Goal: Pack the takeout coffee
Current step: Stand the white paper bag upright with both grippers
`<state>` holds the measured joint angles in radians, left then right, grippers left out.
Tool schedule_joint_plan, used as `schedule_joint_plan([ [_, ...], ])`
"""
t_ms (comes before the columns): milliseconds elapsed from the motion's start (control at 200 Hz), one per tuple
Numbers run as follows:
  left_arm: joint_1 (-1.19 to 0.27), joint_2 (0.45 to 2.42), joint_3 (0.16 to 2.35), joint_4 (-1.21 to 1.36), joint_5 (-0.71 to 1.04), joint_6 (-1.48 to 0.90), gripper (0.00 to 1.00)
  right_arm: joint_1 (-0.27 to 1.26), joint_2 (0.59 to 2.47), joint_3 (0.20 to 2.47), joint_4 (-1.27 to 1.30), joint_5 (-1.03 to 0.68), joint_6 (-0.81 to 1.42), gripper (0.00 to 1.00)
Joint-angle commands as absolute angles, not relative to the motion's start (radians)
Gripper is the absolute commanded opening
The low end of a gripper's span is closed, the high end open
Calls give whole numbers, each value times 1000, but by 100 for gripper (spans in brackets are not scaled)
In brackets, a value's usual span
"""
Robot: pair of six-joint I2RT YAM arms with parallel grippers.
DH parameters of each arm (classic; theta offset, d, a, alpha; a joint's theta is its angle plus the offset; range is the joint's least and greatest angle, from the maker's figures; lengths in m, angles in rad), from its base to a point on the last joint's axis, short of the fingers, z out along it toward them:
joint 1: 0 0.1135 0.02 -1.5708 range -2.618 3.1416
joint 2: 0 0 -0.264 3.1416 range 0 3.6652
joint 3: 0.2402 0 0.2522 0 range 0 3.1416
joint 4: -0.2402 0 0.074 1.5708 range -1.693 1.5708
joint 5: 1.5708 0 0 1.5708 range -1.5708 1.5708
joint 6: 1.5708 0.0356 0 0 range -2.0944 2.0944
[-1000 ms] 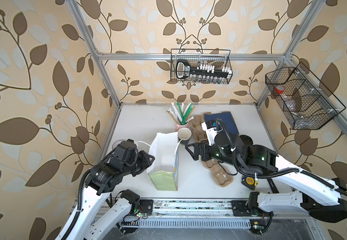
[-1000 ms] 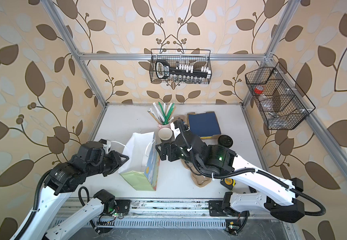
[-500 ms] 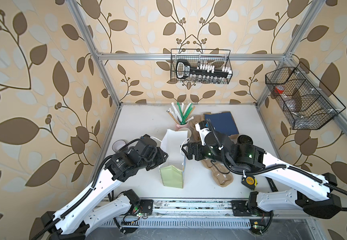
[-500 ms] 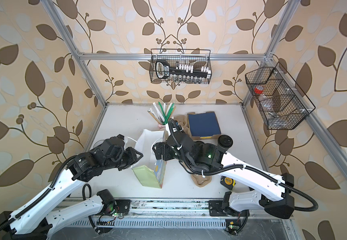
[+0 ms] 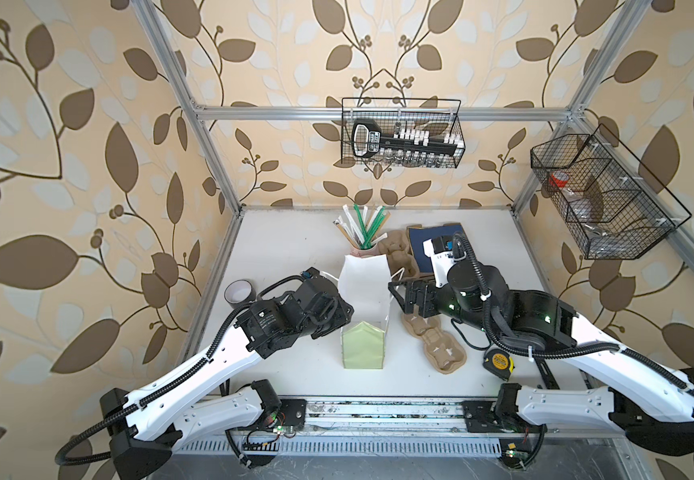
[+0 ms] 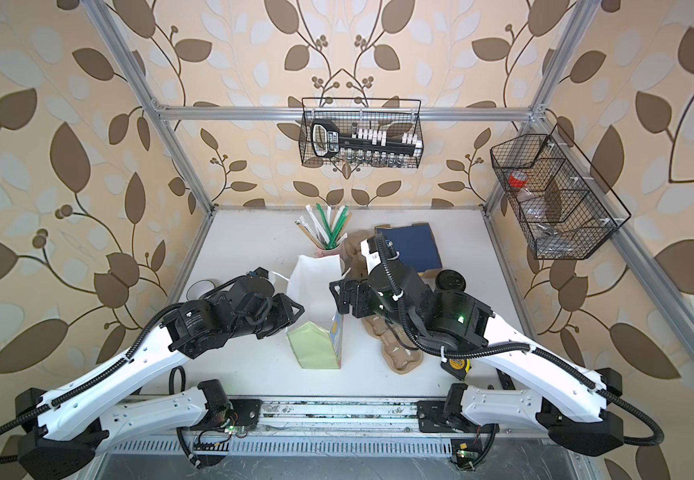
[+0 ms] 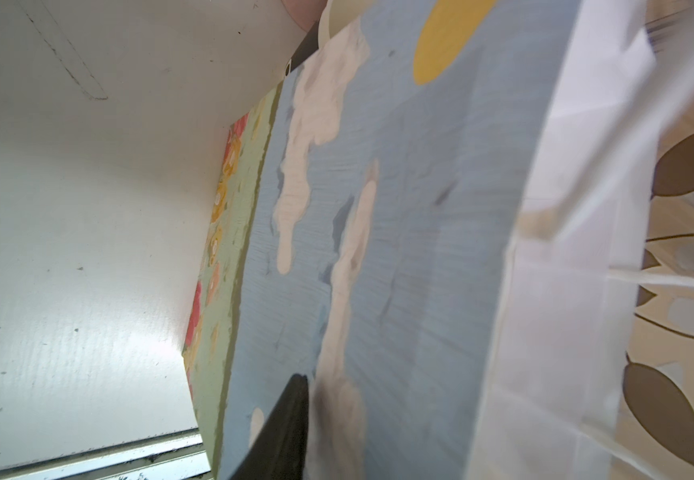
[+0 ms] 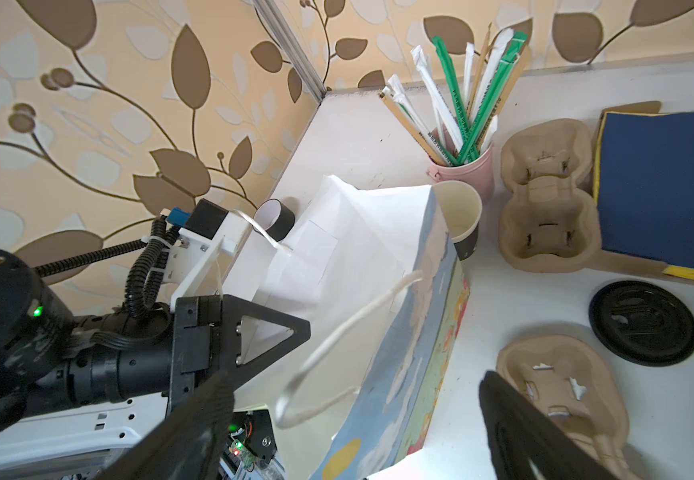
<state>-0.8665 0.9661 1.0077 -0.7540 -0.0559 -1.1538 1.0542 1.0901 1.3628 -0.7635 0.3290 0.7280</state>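
A paper bag (image 5: pixel 364 316), white inside with blue and green printed sides, stands mid-table. My left gripper (image 5: pixel 345 309) is partly closed on its left wall; one finger (image 7: pixel 287 428) lies on the blue outside, and the other is hidden. My right gripper (image 8: pixel 357 428) is open, with the bag's right wall (image 8: pixel 420 316) and string handle (image 8: pixel 337 349) between its fingers. One takeout coffee cup (image 8: pixel 461 216), black with a pale inside, stands upright behind the bag, next to the pink cup. A roll of dark tape lies flat at the table's left edge.
The pink cup of straws (image 5: pixel 364 249) stands behind the bag. One pulp cup carrier (image 5: pixel 434 347) lies under my right arm, another (image 8: pixel 544 216) is at the back. A dark blue napkin stack (image 6: pixel 413 249), black lids (image 6: pixel 451 280) and a yellow tape measure (image 5: pixel 499 362) lie at the right.
The bag has slid right with my left gripper and now stands upright and narrower. My left arm has swung in from the left. My right gripper stays open at the bag's right rim.
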Motion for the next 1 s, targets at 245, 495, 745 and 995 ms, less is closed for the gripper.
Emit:
schedule_joint_plan([
  [245, -930, 1033, 1029, -655, -93, -1203, 33, 882, 887, 1215, -926, 337, 691, 92],
  [495, -934, 1034, 1050, -624, -100, -1229, 34, 833, 844, 1021, -945, 344, 707, 92],
  [745, -945, 990, 1051, -596, -121, -1259, 36, 833, 838, 826, -869, 304, 748, 91],
  [995, -950, 1003, 1088, -606, -135, -1219, 54, 842, 940, 698, -764, 284, 750, 88],
])
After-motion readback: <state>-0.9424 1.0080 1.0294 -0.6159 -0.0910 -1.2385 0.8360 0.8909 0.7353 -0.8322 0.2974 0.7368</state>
